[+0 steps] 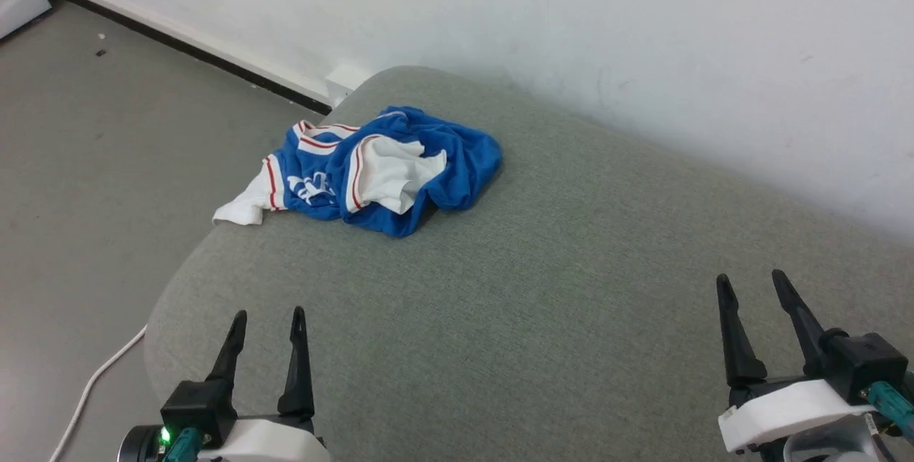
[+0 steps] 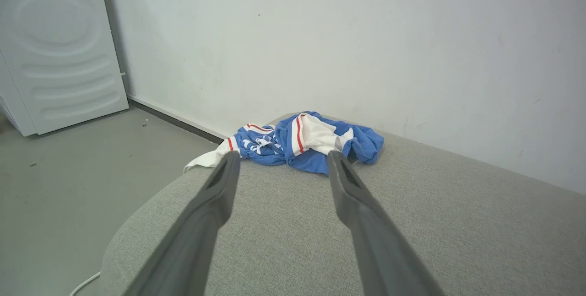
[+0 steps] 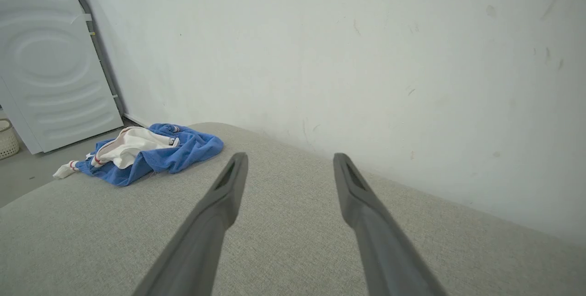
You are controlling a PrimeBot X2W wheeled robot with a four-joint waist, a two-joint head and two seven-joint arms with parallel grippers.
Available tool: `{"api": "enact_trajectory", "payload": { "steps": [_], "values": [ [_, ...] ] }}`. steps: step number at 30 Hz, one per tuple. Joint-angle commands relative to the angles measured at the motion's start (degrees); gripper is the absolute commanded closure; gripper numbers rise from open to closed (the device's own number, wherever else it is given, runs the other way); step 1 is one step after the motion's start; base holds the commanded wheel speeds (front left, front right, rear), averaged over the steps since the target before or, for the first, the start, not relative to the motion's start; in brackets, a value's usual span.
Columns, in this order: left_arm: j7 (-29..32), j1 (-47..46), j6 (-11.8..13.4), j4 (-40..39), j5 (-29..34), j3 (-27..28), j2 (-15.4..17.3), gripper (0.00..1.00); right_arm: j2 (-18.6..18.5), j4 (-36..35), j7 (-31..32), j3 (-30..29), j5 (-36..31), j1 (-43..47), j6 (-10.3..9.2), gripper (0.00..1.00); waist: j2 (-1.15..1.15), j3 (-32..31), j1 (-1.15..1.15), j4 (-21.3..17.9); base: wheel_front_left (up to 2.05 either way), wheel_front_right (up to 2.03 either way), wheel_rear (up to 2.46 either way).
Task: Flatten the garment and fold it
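Nearest the camera, the left gripper (image 1: 269,311) and the right gripper (image 1: 750,275) hover above the near edge of the cushion (image 1: 500,319). Both are released, fingers spread, nothing between them. Each wrist view confirms this along its own fingers: left gripper (image 2: 283,153), right gripper (image 3: 290,154).

The head view gives the overall layout, with a white cable (image 1: 93,383) on the floor (image 1: 86,162) beside the left gripper.

The garment (image 1: 385,169) lies crumpled at the far left corner of the cushion, well apart from both grippers and nearer the left one. It is blue with white panels and red-and-white trim. One white sleeve reaches the cushion's left edge.

Lettering: white characters show on a blue fold in the head view and in the left wrist view, on the garment (image 2: 361,142). They are too creased to read.

The right wrist view shows the garment (image 3: 183,152) from its other side, mostly blue cloth and a white panel. Beyond it, both wrist views add a white ribbed panel (image 2: 59,49) against the wall (image 1: 571,19); the right wrist view adds a basket (image 3: 7,138).
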Motion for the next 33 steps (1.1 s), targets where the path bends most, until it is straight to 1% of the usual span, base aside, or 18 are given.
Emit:
{"api": "enact_trajectory", "payload": {
  "steps": [1, 29, 33],
  "values": [
    [-0.5, 0.7, 0.5, 0.1, -0.5, -0.1, -0.2, 0.0, 0.1, 0.1, -0.6, -0.2, 0.2, 0.5, -0.09, 0.0, 0.0, 0.2, 0.0, 0.5, 0.0, 0.0, 0.0],
    [-3.8, 2.0, 1.7, 0.6, -3.2, -1.3, -0.3, 0.0, 0.2, 0.8, -4.0, -1.7, 1.0, 0.6, -0.12, 0.0, 0.0, 0.3, 0.0, 8.5, 0.0, 0.0, 0.0],
    [-3.9, 2.2, 1.7, 0.7, -3.1, -1.2, -0.3, 0.0, 0.2, 1.0, -4.0, -1.7, 1.1, 0.5, -0.12, 0.0, 0.0, 0.1, 0.0, 8.4, 0.0, 0.0, 0.0]
  ]
}}
